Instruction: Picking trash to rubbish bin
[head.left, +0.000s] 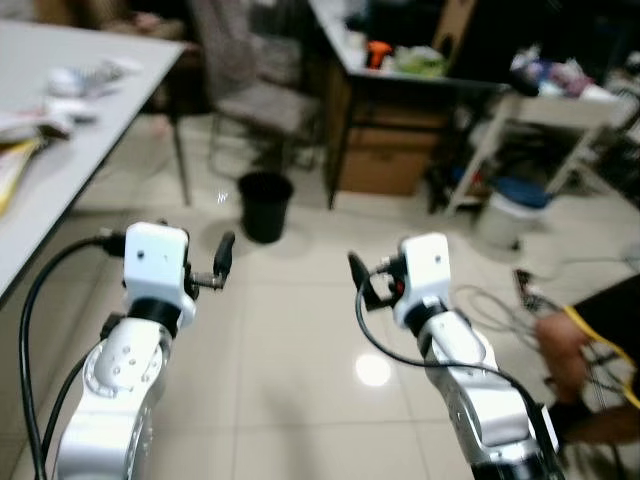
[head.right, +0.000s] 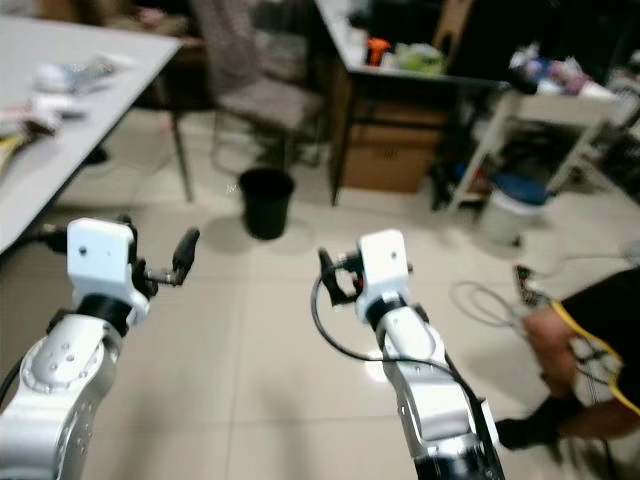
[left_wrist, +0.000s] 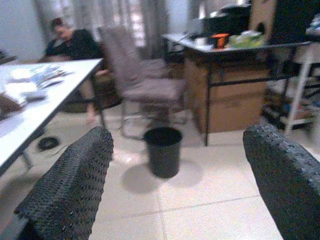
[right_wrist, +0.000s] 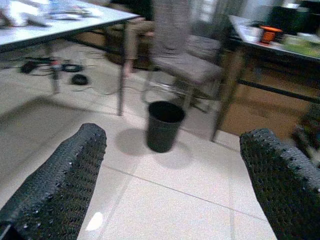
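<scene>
Standing on the pale tiled floor (head.left: 300, 340), a black rubbish bin (head.left: 265, 205) sits ahead of the robot, just in front of a grey chair (head.left: 262, 100) and beside the leg of a dark desk (head.left: 400, 75) with a cardboard box (head.left: 385, 160) under it. Both arms are raised before the robot. The left tool (left_wrist: 177, 165) is released, its two black fingers (left_wrist: 70, 190) spread wide with nothing between them, and the bin shows in the gap. The right tool (right_wrist: 172, 175) is likewise released and holds nothing, also aimed toward the bin. A white desk (head.left: 70, 170) on the robot's left carries papers and crumpled items (head.left: 85, 78). On the right, a person (head.left: 590, 350) crouches low near loose cables (head.left: 500, 305). Another person (left_wrist: 75, 45) sits behind the white desk.
</scene>
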